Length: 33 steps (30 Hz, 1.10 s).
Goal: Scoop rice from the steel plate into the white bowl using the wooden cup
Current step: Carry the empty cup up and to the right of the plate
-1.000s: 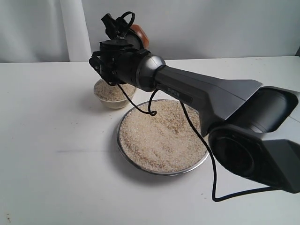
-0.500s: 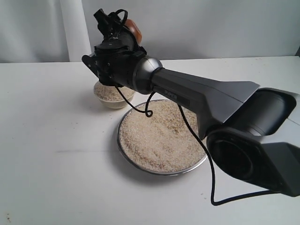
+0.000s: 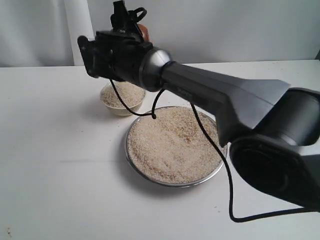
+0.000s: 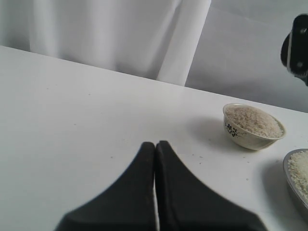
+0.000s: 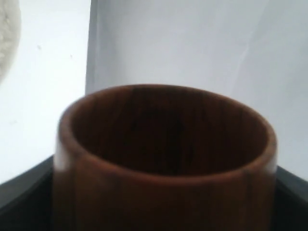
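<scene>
**Q:** What is the tool holding?

**A:** The right gripper (image 3: 127, 22) is clamped around the wooden cup (image 5: 163, 159). Its dark fingers (image 5: 21, 192) press on opposite sides of the cup, so the jaws stand wide.

**Q:** What does the cup look like?

**A:** It is reddish-brown, barrel-shaped and handleless, with a thick rounded rim. In the right wrist view its mouth faces the camera and shows a darker inside with fine vertical grain. From the exterior view only a small orange-brown sliver peeks out behind the gripper.

**Q:** Where is it?

**A:** It is in the air, raised above the table (image 3: 60, 150), up near the white bowl (image 3: 122, 100). I cannot tell whether it is directly over the bowl or just beyond it.

**Q:** How is the arm posed?

**A:** The right arm (image 3: 215, 95) stretches from the lower right across the steel plate (image 3: 131, 165) to the upper left. Its wrist is lifted higher than the bowl. A black cable (image 3: 150, 112) droops from the wrist and loops over the plate.

**Q:** And the dishes?

**A:** The bowl is small and cream-white, with a dark floral mark on its side, and it holds pale rice (image 3: 172, 145). Just beside it, the wide shiny plate holds a broad bed of tan grains.

**Q:** The other tool?

**A:** The left gripper (image 4: 155, 159) has its black jaws pressed together with nothing between them. It hangs over bare table, well apart from the bowl.
</scene>
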Tool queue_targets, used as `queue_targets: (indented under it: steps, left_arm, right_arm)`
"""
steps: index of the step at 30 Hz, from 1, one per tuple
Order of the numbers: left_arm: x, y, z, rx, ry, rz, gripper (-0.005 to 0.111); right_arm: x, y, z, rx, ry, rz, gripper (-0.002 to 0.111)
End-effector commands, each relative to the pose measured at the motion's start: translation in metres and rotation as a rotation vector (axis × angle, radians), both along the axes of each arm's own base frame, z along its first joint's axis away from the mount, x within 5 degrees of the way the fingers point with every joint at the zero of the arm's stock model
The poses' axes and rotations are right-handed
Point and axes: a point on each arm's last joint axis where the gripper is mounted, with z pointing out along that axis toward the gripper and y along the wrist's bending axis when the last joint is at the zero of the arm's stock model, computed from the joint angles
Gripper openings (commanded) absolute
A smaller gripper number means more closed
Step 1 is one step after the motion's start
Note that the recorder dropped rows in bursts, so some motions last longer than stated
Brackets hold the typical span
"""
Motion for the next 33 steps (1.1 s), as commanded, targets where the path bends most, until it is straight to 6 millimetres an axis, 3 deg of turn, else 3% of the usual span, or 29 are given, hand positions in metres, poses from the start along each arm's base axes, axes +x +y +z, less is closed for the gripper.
queue_targets:
  steps: [1,8,14,19,22,25,26,27,28,29,30,31,32,33]
  left_arm:
    - [0.0,0.0,0.002,-0.005,-0.013,-0.004,0.0]
    - [0.0,0.0,0.002,-0.005,-0.013,-0.004,0.0]
    - [0.0,0.0,0.002,-0.005,-0.013,-0.004,0.0]
    - [0.0,0.0,0.002,-0.005,-0.013,-0.004,0.0]
    - [0.0,0.0,0.002,-0.005,-0.013,-0.004,0.0]
    - [0.0,0.0,0.002,-0.005,-0.013,-0.004,0.0]
    - [0.0,0.0,0.002,-0.005,-0.013,-0.004,0.0]
    - [0.0,0.0,0.002,-0.005,-0.013,-0.004,0.0]
    - [0.0,0.0,0.002,-0.005,-0.013,-0.004,0.0]
    - [0.0,0.0,0.002,-0.005,-0.013,-0.004,0.0]
    - [0.0,0.0,0.002,-0.005,-0.013,-0.004,0.0]
    - [0.0,0.0,0.002,-0.005,-0.013,-0.004,0.0]
    - [0.0,0.0,0.002,-0.005,-0.013,-0.004,0.0]
    - [0.0,0.0,0.002,-0.005,-0.013,-0.004,0.0]
  right_arm:
    - [-0.031,-0.015,0.068,0.308,0.141,-0.106,0.0]
    - [-0.082,-0.045,0.154,0.562,0.334,-0.077,0.0]
    - [-0.125,-0.078,0.211,0.677,0.433,-0.044,0.0]
    - [-0.143,-0.114,0.227,0.783,0.529,-0.04,0.0]
    - [-0.153,-0.143,0.219,0.753,0.562,-0.092,0.0]
    - [-0.163,-0.173,0.194,0.705,0.635,-0.166,0.0]
    - [-0.167,-0.191,0.173,0.742,0.667,-0.179,0.0]
    - [-0.167,-0.196,0.161,0.792,0.67,-0.169,0.0]
    - [-0.166,-0.213,0.139,0.929,0.632,-0.152,0.0]
    - [-0.168,-0.22,0.13,0.992,0.612,-0.144,0.0]
    - [-0.168,-0.236,0.1,1.103,0.577,-0.145,0.0]
    - [-0.169,-0.242,0.087,1.132,0.566,-0.154,0.0]
    - [-0.168,-0.256,0.059,1.206,0.496,-0.193,0.0]
    - [-0.166,-0.266,0.048,1.295,0.435,-0.259,0.0]
